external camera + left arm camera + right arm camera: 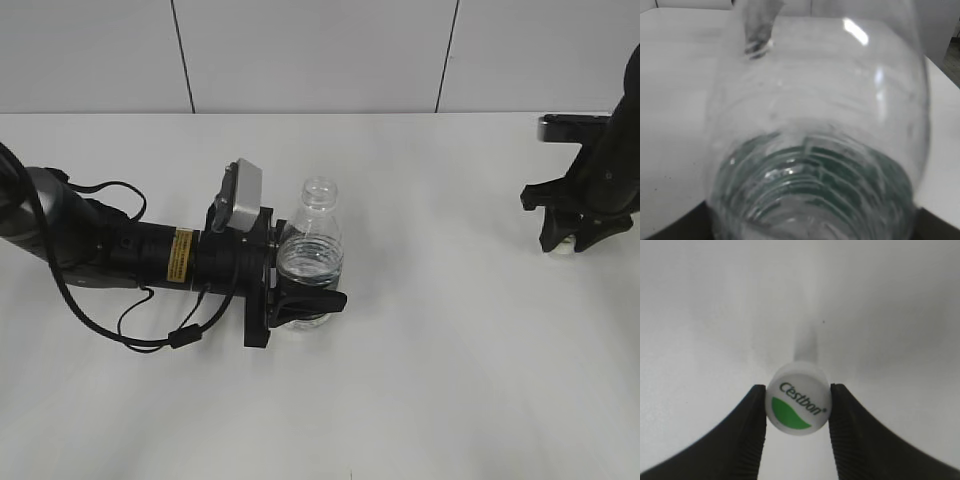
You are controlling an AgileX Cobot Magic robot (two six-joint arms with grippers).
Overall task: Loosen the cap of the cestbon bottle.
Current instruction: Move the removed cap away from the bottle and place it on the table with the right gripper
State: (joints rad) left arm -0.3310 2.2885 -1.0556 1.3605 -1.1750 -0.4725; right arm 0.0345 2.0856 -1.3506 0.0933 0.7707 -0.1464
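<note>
While the left arm lies low across the white table (420, 400), its black left gripper (300, 298) is clenched around the lower body of the small clear ribbed plastic cestbon bottle (311, 250), which stands upright just left of the table's centre. The bottle's neck is open at the top, with no closure on it. A grey camera box (243, 195) sits on the wrist just left of the bottle, and a black cable (150, 335) loops beside the arm on the table. The left wrist view is filled by the bottle wall (820, 125), blurred at close range, with a dark green tint showing through the ribbed plastic near the bottom.

Far to the right, well apart from the bottle, the black right gripper (572, 240) hangs close above the table near its right edge. The right wrist view shows its two ridged fingers (747, 435) pressed against opposite sides of the small round white plastic screw cap (798, 406), grasping it above the table. A green leaf-shaped mark and the lettering "C'estbon" face the camera
</note>
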